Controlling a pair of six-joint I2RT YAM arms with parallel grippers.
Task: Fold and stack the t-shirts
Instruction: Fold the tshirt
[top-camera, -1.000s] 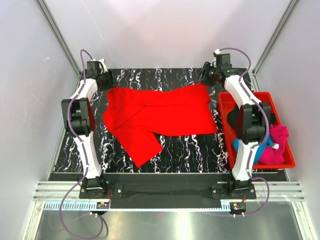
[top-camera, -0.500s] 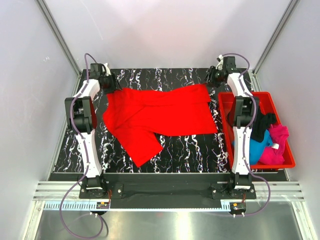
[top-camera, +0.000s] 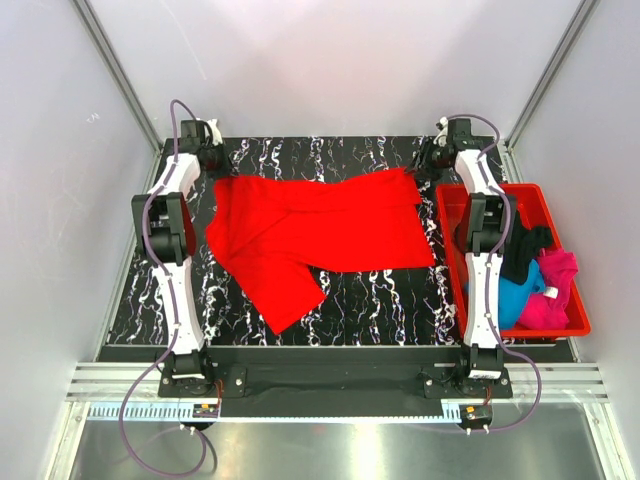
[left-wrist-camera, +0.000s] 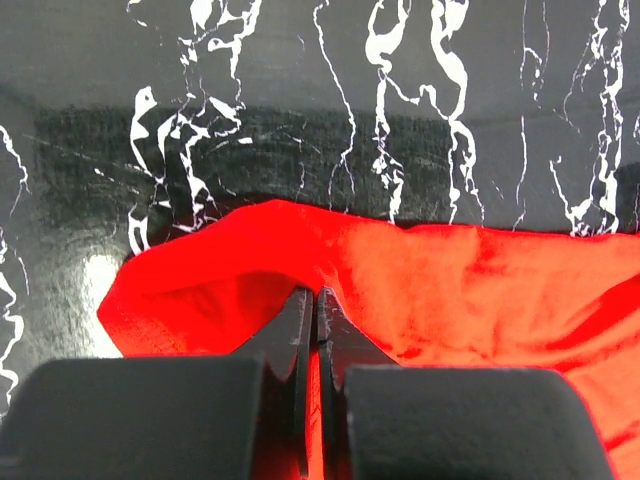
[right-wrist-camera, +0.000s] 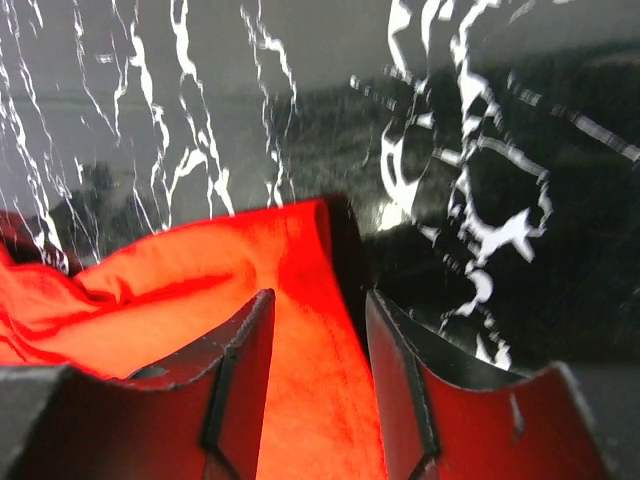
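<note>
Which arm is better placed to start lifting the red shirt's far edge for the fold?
Left. The left fingers are shut on the red t-shirt at its far-left corner, while the right fingers stand open astride the far-right corner and must close first.

Left claw (left-wrist-camera: 314, 300) pinched closed; right claw (right-wrist-camera: 318, 305) parted; both extended far forward.

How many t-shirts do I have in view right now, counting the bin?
4. The red t-shirt lies spread on the table; black t-shirt, blue t-shirt and pink t-shirt bunched in the red bin. Others may hide beneath.
</note>
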